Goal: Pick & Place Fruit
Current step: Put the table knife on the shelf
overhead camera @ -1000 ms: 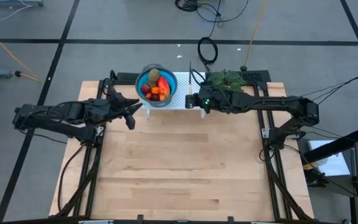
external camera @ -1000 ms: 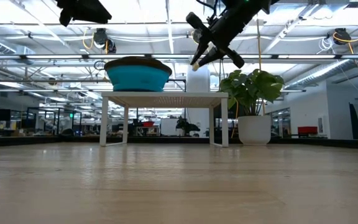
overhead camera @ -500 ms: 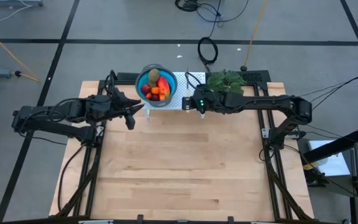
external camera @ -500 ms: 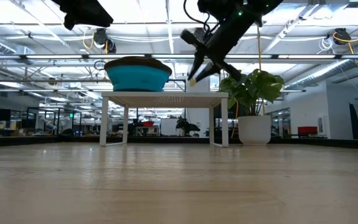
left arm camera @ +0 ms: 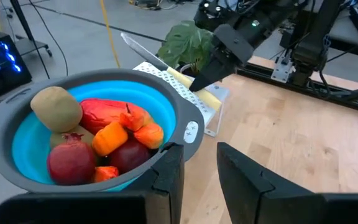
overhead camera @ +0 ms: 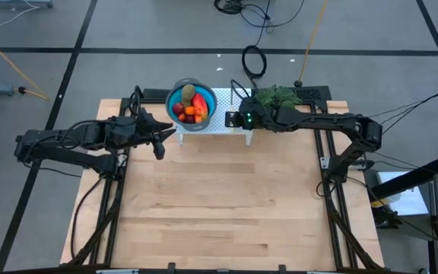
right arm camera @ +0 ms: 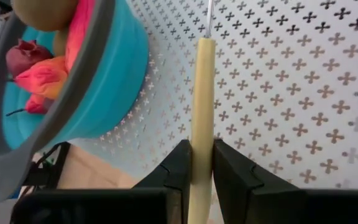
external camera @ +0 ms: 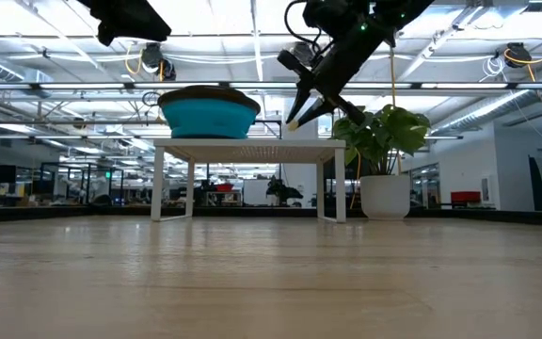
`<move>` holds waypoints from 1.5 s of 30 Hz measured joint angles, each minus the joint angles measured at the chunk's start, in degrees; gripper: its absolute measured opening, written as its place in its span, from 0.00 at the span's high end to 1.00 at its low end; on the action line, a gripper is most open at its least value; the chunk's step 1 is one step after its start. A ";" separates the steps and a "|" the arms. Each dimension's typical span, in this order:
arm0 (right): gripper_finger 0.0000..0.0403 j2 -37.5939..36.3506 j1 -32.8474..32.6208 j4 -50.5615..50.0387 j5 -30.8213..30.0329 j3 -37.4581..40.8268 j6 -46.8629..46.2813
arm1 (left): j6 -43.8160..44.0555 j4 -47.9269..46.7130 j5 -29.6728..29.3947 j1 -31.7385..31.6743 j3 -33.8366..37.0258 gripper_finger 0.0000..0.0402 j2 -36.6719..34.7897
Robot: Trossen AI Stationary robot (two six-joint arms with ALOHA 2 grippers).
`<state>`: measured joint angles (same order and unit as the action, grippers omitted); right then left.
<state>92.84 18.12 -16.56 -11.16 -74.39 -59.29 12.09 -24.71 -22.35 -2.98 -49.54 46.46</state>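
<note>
The left gripper [overhead camera: 160, 140], fingers apart and empty, hangs just left of the bowl [overhead camera: 172, 96], nearer the fruit [overhead camera: 190, 107] heaped inside. Right of the bowl, the right gripper [overhead camera: 232, 120] is clamped on the knife [right arm camera: 202, 118], crosswise over the stand [overhead camera: 222, 114].

The fruit [overhead camera: 189, 106], red, orange and olive-brown pieces, is heaped in a blue bowl [overhead camera: 208, 97] at upper centre.
</note>
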 joint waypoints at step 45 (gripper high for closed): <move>0.85 2.43 1.21 2.43 2.25 0.04 1.45 | -0.41 0.07 -0.04 0.00 -0.02 0.77 0.02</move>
<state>95.26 19.33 -14.13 -8.91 -74.35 -57.84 11.68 -24.64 -22.39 -2.98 -49.56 46.48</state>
